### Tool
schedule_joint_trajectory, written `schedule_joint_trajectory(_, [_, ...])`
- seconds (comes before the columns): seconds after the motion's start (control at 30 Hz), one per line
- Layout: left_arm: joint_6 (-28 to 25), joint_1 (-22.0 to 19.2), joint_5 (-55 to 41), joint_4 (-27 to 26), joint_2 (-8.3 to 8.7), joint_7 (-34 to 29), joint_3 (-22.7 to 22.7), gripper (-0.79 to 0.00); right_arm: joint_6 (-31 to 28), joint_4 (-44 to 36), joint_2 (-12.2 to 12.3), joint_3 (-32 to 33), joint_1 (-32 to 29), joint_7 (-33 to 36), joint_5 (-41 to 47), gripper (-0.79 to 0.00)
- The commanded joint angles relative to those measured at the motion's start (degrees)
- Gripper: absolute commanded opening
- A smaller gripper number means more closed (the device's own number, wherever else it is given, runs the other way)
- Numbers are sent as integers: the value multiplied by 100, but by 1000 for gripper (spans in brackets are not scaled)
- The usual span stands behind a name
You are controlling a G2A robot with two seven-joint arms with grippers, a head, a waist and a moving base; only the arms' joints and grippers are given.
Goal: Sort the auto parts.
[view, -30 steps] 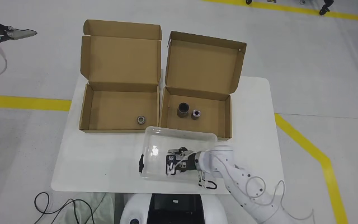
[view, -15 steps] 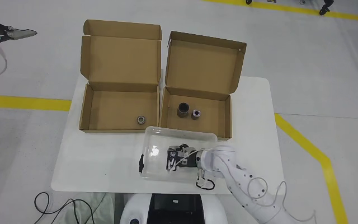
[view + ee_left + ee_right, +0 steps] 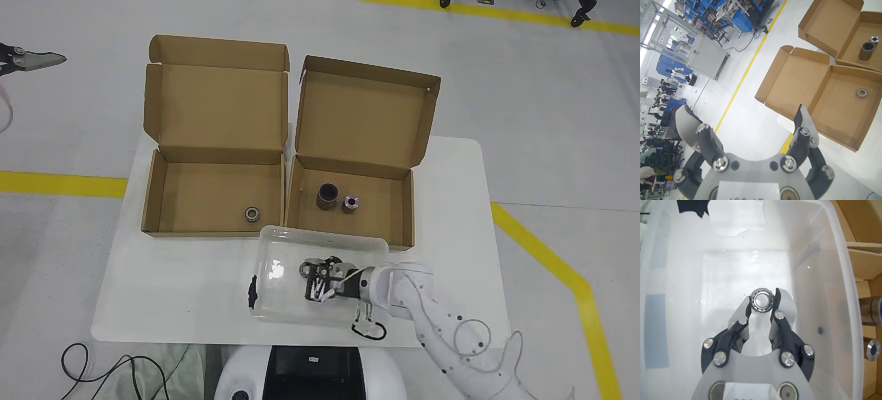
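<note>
Right wrist view: right pincer (image 3: 762,298) clamps bearing (image 3: 762,303) inside bin (image 3: 831,249).

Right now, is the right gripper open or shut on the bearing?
Shut on it: the right gripper has both fingers against opposite sides of the bearing, inside the clear bin.

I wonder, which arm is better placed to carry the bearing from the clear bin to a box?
Right. The right gripper is shut on the bearing inside the clear bin. The left gripper is open, holds nothing, and hangs outside the bin, facing the left box.
</note>
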Motion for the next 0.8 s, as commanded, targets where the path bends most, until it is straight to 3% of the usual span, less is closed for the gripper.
schedule_joint_trajectory(0.0, [0,0,0,0,0,0,0,0,-18,23,18,39,-23,-56,48,-785])
schedule_joint_trajectory(0.43, [0,0,0,0,0,0,0,0,-143,284,149,338,-161,-1431,454,-785])
schedule_joint_trajectory(0.77, [0,0,0,0,0,0,0,0,121,208,96,48,-27,129,610,-785])
